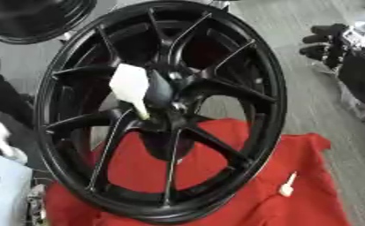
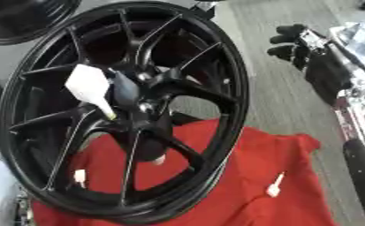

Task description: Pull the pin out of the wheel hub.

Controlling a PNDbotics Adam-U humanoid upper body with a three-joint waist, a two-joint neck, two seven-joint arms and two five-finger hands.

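Item: black multi-spoke wheel (image 1: 162,110), lying roughly flat above red cloth (image 1: 293,176). White pin (image 1: 131,88) seated beside the hub centre (image 1: 169,95), untouched. Right hand (image 2: 297,42) at upper right, clear of the wheel, fingers open, holding nothing. Left hand unseen. Step: approach; next, reach and grasp the pin's wide head.

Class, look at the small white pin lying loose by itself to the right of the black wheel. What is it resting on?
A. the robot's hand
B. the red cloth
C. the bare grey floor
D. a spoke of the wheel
B: the loose white pin lies flat on the red cloth, apart from the black wheel.
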